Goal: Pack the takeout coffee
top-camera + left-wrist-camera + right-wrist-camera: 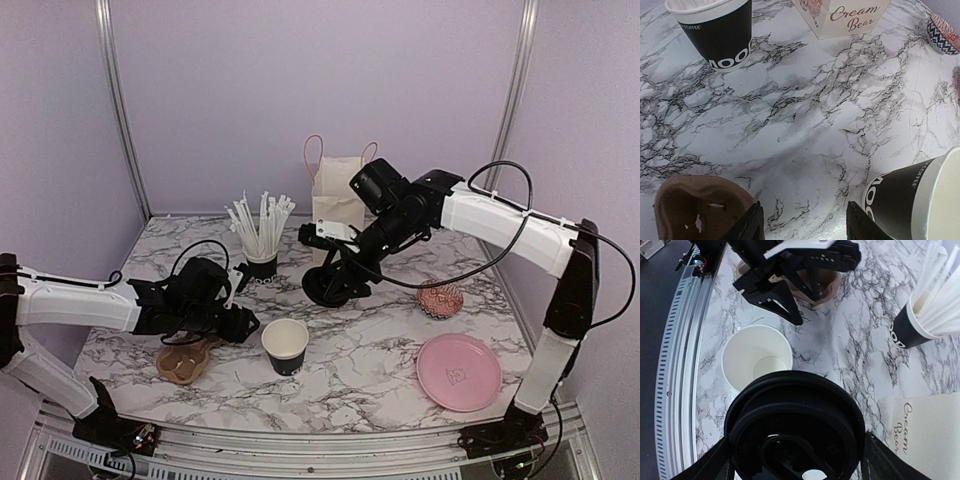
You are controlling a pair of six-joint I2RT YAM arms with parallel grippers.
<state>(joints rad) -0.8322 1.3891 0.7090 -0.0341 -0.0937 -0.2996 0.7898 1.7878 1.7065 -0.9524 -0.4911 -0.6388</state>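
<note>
- Clamped in the right hand [797,455]: round black lid [790,405], one finger at each side of its rim, tilted and well above the marble table [360,385], near the middle.
- Left hand [804,220] with fingers apart, gripping nothing; only bare table between them.
- Just beside that hand's right finger: small black paper cup [900,200], upright, uncovered, white inside, white print on its side; touching the finger or not, cannot tell.
- At the other finger: brown cardboard cup tray [695,205], lying flat near the front-left of the table.
- Seen from above, cup standing between left hand and lid, nearer the front edge, apart from the lid.
- Behind the left hand: straw cup [262,266], black too, upright, bristling with white straws.
- Further back, by the rear wall: white paper bag [338,205] with thin reddish handles, standing, "Cream Bear" printed on its side.
- On the right side: pink plate [458,372] at the front, small patterned paper case [440,298] just behind it, both well apart from either hand.
</note>
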